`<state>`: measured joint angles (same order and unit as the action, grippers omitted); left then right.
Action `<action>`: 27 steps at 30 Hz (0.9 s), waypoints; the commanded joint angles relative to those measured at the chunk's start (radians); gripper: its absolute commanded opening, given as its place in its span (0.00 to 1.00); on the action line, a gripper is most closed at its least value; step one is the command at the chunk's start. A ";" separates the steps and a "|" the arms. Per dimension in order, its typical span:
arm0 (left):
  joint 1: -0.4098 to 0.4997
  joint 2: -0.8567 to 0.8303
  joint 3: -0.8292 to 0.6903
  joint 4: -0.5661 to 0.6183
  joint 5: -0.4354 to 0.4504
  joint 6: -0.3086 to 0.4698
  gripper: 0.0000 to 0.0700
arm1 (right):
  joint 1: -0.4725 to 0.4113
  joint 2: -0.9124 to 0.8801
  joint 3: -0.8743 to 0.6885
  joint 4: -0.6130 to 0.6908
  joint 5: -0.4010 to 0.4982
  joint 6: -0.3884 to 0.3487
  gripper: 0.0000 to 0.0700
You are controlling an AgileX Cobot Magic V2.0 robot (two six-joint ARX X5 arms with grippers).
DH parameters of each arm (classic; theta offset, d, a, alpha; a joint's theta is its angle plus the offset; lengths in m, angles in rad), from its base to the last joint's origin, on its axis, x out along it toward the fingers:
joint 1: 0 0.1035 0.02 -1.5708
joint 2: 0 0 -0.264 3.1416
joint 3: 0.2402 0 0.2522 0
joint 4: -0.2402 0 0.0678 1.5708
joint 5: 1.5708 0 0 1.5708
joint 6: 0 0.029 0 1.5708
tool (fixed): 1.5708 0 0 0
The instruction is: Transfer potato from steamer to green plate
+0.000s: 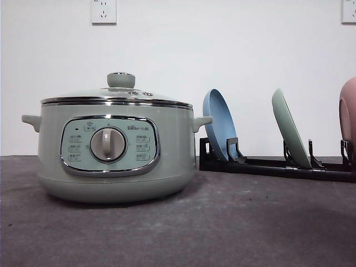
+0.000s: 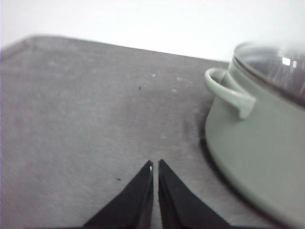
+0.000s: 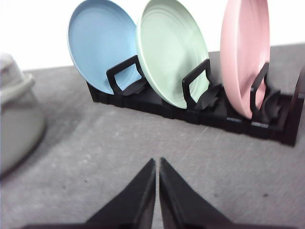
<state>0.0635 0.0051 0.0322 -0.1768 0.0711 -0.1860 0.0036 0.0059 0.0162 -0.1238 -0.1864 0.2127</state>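
Potato is what I must move, but I cannot see it: it must be inside the steamer (image 1: 114, 146), under the lid (image 1: 118, 94) that is on top now. So I cannot tell which way it points or how its long side lies.

From the front, the steamer sits on the grey desk (image 1: 222, 228), with its dial facing me. To the right stands a black rack (image 1: 267, 166) holding the blue plate (image 1: 218, 123), the green plate (image 1: 289, 133) and the edge of a pink plate (image 1: 349, 111). All stand on their rims, leaning.

From my left wrist, my left pincer (image 2: 156, 167) has its tips pressed together, holding nothing. It hangs over bare desk, near the steamer's side handle (image 2: 228, 90).

From my right wrist, my right pincer (image 3: 157, 164) is pinched together too, and holds nothing. The green plate stands in the middle slot of the rack.

I think the potato will be firm, a bit heavy and round (maybe damp and slippy). I would grab it across its fat middle. The lid knob (image 1: 120, 79) comes first.
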 commanded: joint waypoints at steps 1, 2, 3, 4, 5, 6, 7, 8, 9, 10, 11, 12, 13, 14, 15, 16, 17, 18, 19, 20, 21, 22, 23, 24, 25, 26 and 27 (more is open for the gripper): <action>0.003 -0.002 -0.020 -0.009 0.003 -0.163 0.02 | -0.002 -0.003 -0.003 0.003 0.003 0.079 0.00; 0.003 -0.002 -0.020 -0.009 0.003 -0.185 0.02 | -0.002 -0.003 -0.003 0.003 0.003 0.091 0.00; 0.003 -0.002 -0.020 -0.009 0.003 -0.201 0.02 | -0.001 -0.003 -0.003 0.004 0.002 0.107 0.00; 0.003 -0.002 -0.020 -0.009 0.003 -0.206 0.02 | -0.001 -0.003 -0.003 0.005 -0.002 0.123 0.00; 0.003 -0.002 -0.020 -0.009 0.004 -0.217 0.02 | -0.001 -0.003 -0.003 0.005 -0.015 0.134 0.00; 0.003 -0.002 -0.019 -0.010 0.005 -0.229 0.02 | -0.001 -0.003 -0.003 0.008 -0.027 0.143 0.00; 0.003 -0.002 -0.017 -0.011 0.008 -0.239 0.02 | -0.001 -0.003 -0.003 0.011 -0.031 0.157 0.00; 0.003 -0.002 -0.013 -0.012 0.012 -0.253 0.02 | -0.001 -0.003 -0.002 0.011 -0.030 0.175 0.00; 0.003 -0.002 -0.008 -0.012 0.019 -0.263 0.01 | -0.002 -0.002 -0.001 0.011 -0.030 0.186 0.00; 0.003 -0.002 -0.002 -0.012 0.028 -0.275 0.01 | -0.002 -0.002 0.003 0.010 -0.030 0.200 0.00; 0.003 -0.002 0.006 -0.012 0.036 -0.280 0.01 | -0.002 -0.002 0.008 0.010 -0.030 0.209 0.00; 0.003 -0.002 0.016 -0.013 0.047 -0.280 0.01 | -0.002 -0.002 0.015 0.011 -0.030 0.217 0.00; 0.003 -0.002 0.026 -0.014 0.057 -0.280 0.01 | -0.002 -0.002 0.024 0.010 -0.030 0.223 0.00; 0.003 -0.001 0.037 -0.017 0.065 -0.280 0.02 | -0.002 -0.002 0.034 0.010 -0.029 0.225 0.00; 0.003 0.000 0.050 -0.020 0.069 -0.284 0.02 | -0.002 -0.002 0.049 0.009 -0.027 0.225 0.00; 0.003 0.002 0.064 -0.026 0.069 -0.295 0.02 | -0.002 -0.002 0.064 0.008 -0.025 0.225 0.00; 0.003 0.003 0.079 -0.036 0.069 -0.304 0.02 | -0.002 -0.002 0.078 0.006 -0.024 0.225 0.00; 0.003 0.008 0.098 -0.045 0.070 -0.307 0.02 | -0.002 -0.002 0.098 0.003 -0.023 0.225 0.00; 0.003 0.012 0.115 -0.051 0.073 -0.307 0.02 | -0.002 -0.002 0.117 0.000 -0.022 0.224 0.00; 0.003 0.017 0.133 -0.058 0.077 -0.307 0.02 | -0.002 -0.001 0.138 -0.004 -0.022 0.221 0.00; 0.003 0.025 0.155 -0.068 0.083 -0.306 0.02 | -0.002 -0.001 0.159 -0.006 -0.021 0.220 0.00; 0.003 0.034 0.175 -0.073 0.085 -0.305 0.02 | -0.002 -0.001 0.178 -0.006 -0.021 0.220 0.00; 0.003 0.044 0.196 -0.077 0.087 -0.304 0.02 | -0.002 0.001 0.199 -0.007 -0.020 0.217 0.00; 0.003 0.054 0.220 -0.082 0.087 -0.301 0.02 | -0.002 0.008 0.222 -0.009 -0.016 0.213 0.00; 0.003 0.066 0.245 -0.088 0.087 -0.301 0.02 | -0.002 0.016 0.245 -0.014 -0.015 0.212 0.00; 0.003 0.078 0.267 -0.095 0.088 -0.297 0.02 | -0.002 0.025 0.267 -0.020 -0.016 0.204 0.00; 0.003 0.094 0.295 -0.102 0.093 -0.291 0.02 | -0.002 0.038 0.294 -0.029 -0.016 0.189 0.00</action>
<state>0.0635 0.0910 0.2967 -0.2887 0.1597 -0.4853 0.0036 0.0344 0.2898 -0.1533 -0.2058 0.4184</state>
